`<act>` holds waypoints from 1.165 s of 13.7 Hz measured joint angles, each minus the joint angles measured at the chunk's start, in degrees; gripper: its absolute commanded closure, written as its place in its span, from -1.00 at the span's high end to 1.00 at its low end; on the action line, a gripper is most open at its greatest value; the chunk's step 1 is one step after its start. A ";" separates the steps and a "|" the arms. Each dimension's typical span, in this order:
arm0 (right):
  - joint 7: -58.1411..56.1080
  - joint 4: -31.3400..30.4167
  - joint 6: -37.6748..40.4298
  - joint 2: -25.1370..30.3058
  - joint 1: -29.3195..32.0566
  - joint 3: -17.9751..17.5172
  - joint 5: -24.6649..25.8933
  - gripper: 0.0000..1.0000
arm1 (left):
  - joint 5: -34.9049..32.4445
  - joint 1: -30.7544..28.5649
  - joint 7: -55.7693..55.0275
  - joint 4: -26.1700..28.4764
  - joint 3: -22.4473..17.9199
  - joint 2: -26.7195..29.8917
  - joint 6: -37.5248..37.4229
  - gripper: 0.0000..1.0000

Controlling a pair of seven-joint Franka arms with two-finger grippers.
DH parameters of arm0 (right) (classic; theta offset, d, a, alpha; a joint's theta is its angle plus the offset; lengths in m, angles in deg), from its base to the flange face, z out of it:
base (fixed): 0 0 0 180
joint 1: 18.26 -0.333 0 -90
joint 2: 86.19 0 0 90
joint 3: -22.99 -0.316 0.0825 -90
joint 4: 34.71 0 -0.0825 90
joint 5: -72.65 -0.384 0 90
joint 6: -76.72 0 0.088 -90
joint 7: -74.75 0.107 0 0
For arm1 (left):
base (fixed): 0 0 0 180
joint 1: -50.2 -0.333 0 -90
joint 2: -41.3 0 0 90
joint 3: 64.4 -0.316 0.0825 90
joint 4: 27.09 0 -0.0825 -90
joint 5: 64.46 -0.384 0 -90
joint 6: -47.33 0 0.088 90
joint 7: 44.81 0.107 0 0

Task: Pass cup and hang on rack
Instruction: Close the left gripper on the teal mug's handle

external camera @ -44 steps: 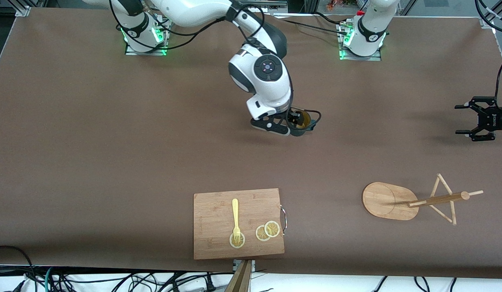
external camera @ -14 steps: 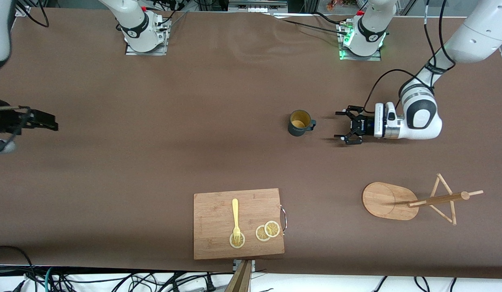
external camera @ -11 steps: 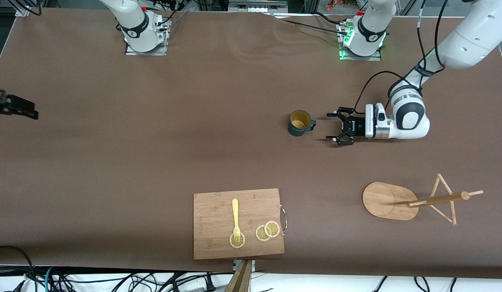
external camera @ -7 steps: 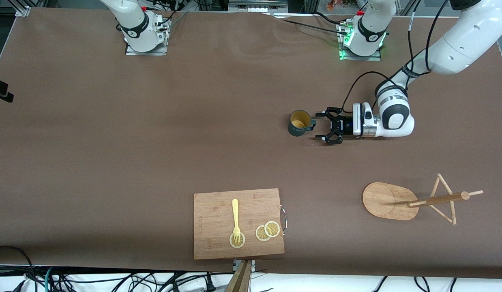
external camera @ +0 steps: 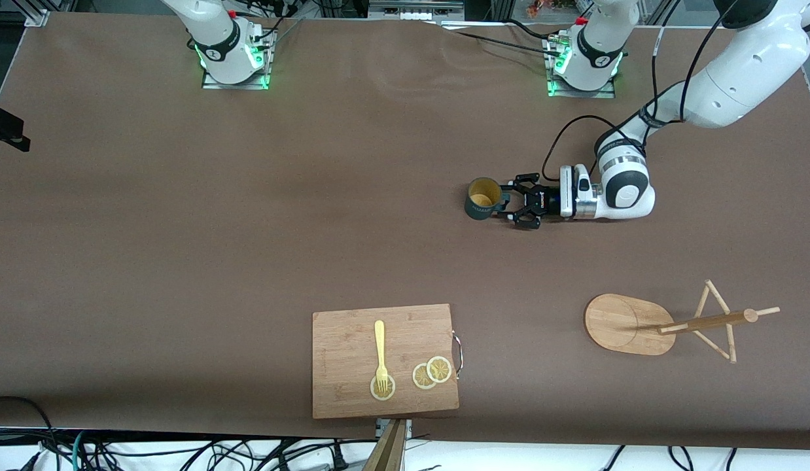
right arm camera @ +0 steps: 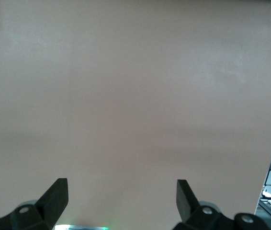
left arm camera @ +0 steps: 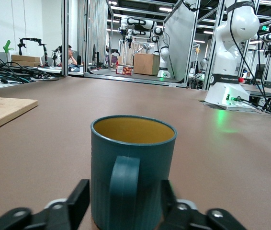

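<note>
- Once done with its share of the pass, drawn back to the table edge at the right arm's end: right gripper (right arm camera: 121, 191), fingers spread wide over bare tabletop, nothing between them, simply waiting.
- Untouched through all this, nearer the front camera: cutting board (external camera: 352, 353) with a fork (external camera: 379, 350) and lemon slices (external camera: 431, 373). No part in the job.
- Standing upright on the table near the middle, well apart from the rack and farther from the front camera than it: cup (external camera: 481, 199), handle turned toward the left arm's end.
- Moved in low and level from the left arm's end within the last second, now right at that handle: left gripper (external camera: 508, 204). Fingers drawn partway in from their earlier full spread, one on each side of the handle, close to the cup's wall, apparently not yet pressing. Judged as a grasp just starting, not finished.
- Meaning for the task: first half done, cup set down within the left arm's reach; pick-up in hand; hanging still to do.
- Toward the left arm's end, nearer the front camera: rack (external camera: 631, 324), pegs bare.
</note>
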 measured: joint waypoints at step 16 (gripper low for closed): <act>3.47 -0.67 0.73 -0.42 0.02 -1.36 -0.14 1.00 | -6.03 -12.32 -12.34 2.85 -0.67 9.05 -6.69 -1.00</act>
